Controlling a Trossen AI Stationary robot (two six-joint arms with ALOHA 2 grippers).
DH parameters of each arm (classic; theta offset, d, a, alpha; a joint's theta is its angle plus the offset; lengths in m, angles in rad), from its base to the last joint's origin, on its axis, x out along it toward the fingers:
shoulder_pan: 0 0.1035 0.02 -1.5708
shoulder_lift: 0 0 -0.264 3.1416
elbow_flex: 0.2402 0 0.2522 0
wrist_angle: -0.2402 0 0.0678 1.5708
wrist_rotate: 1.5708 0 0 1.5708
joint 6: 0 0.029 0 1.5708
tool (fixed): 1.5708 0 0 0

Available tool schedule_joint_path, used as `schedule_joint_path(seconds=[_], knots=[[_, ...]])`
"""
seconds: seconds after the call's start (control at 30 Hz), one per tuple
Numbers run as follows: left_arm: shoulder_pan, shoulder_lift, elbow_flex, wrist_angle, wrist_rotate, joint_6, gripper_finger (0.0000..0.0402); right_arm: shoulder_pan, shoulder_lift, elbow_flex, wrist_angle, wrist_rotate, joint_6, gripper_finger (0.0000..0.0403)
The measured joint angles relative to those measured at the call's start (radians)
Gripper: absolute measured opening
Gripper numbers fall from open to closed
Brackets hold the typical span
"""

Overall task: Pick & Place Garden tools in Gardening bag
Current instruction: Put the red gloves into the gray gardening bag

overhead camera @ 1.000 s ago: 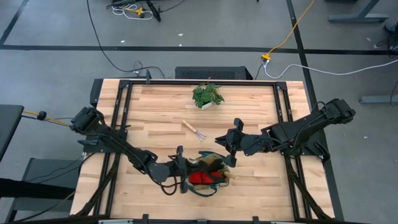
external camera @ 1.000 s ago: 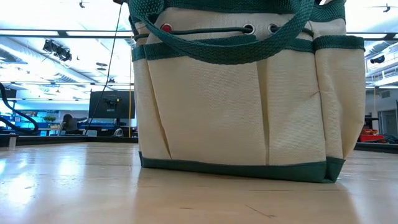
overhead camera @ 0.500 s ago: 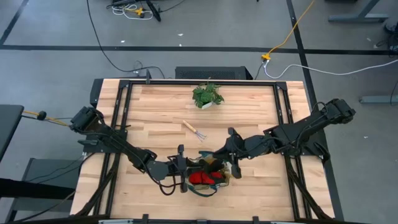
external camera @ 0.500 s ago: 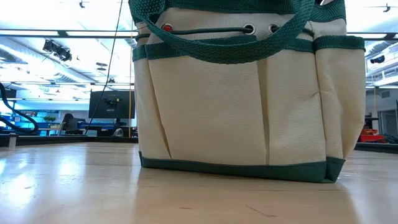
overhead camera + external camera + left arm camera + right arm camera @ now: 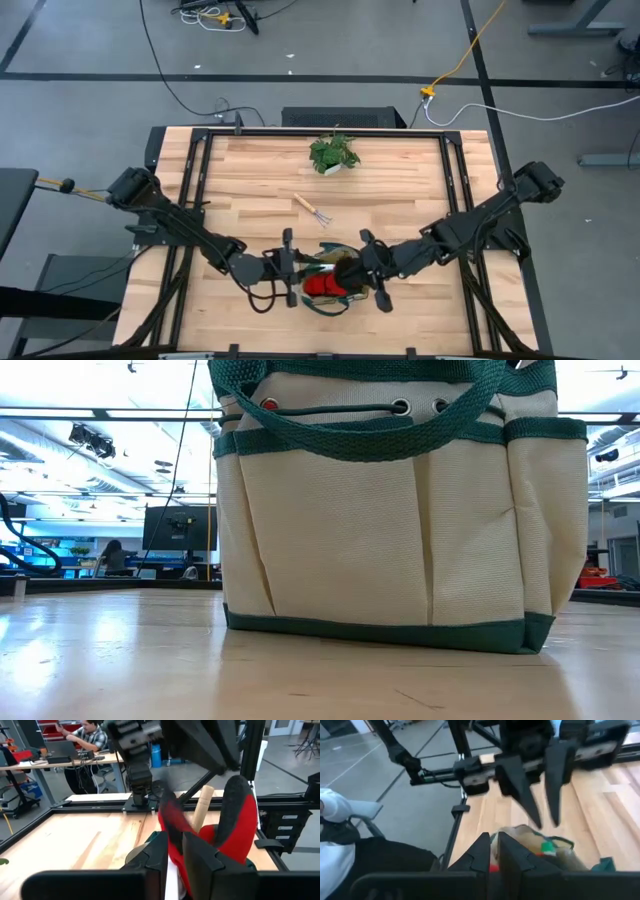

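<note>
The beige gardening bag (image 5: 335,280) with green trim stands on its base near the table's near edge and fills the low view (image 5: 400,530). Red-and-black gloves (image 5: 240,820) and a wooden handle (image 5: 202,807) stick up out of it. My left gripper (image 5: 175,857) is at the bag's left end, level, its fingers a little apart with nothing between them. Seen from the right wrist, the left gripper (image 5: 540,805) also shows a gap. My right gripper (image 5: 495,852) hangs over the bag's right end, shut with nothing seen in it. The small hand rake (image 5: 312,210) lies flat mid-table. My left gripper has an empty gap and points at the glove (image 5: 172,827), coming level from the table's left. Whether the fingers touch it, I cannot tell. The glove stands upright in the bag.
A leafy potted plant (image 5: 333,153) stands near the far edge, beyond the rake. Bare wood lies left and right of the bag. A person (image 5: 90,735) sits at a desk beyond the table. Black frame rails (image 5: 455,190) run along the table's sides.
My right gripper has swung from beyond the bag toward the table's near edge, and now hangs over the bag's right end. The bag has kept its place.
</note>
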Motion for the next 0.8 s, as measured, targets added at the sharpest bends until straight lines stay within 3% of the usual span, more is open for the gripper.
schedule_joint_path(seconds=[0.47,0.8], knots=[[-0.001,-0.020,0.000,-0.017,-0.001,0.041,0.0067,0.001,0.152,0.000,0.019,-0.057,0.095,0.0038],[-0.001,-0.019,0.000,-0.020,-0.001,0.041,0.0067,-0.002,0.220,0.001,-0.095,-0.030,0.212,0.0038]])
